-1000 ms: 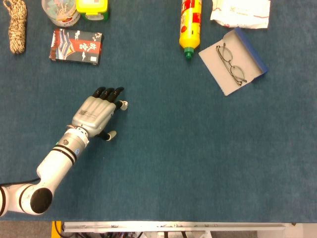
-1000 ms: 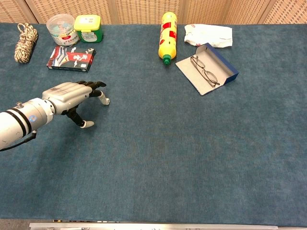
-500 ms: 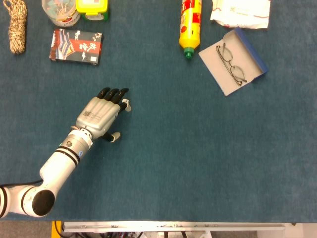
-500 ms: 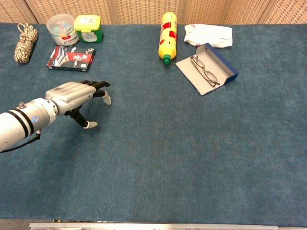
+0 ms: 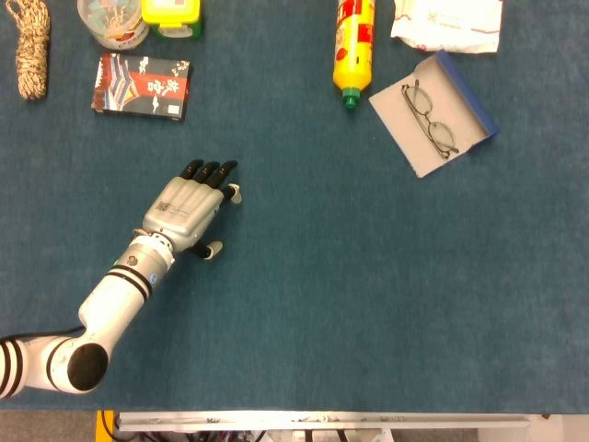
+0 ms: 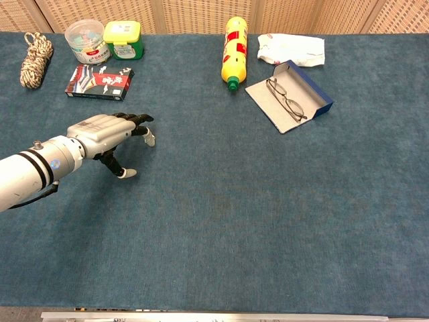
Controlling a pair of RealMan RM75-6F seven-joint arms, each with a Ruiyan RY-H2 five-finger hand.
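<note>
While your left hand (image 5: pixel 189 210) hovers low over the blue table (image 5: pixel 368 295), its fingers (image 5: pixel 210 169) are spread and stretched forward with nothing in them, thumb angled down toward the cloth. You have the red and black card box (image 5: pixel 143 85) nearest, lying flat up and to the left of the fingertips, apart from them with bare cloth between. Behind that box, along the far edge, sit the clear round tub (image 5: pixel 111 20), the yellow-lidded green jar (image 5: pixel 172 16) and the coil of rope (image 5: pixel 29 47) at the left corner. Further right the yellow bottle (image 5: pixel 353 46) lies on its side, green cap toward you, and just beside it the open blue case (image 5: pixel 434 112) carries the spectacles (image 5: pixel 429 118), with a white packet (image 5: pixel 448 22) behind. You have wide bare cloth to the right of the hand and toward the near edge. Your right hand shows in neither view.
</note>
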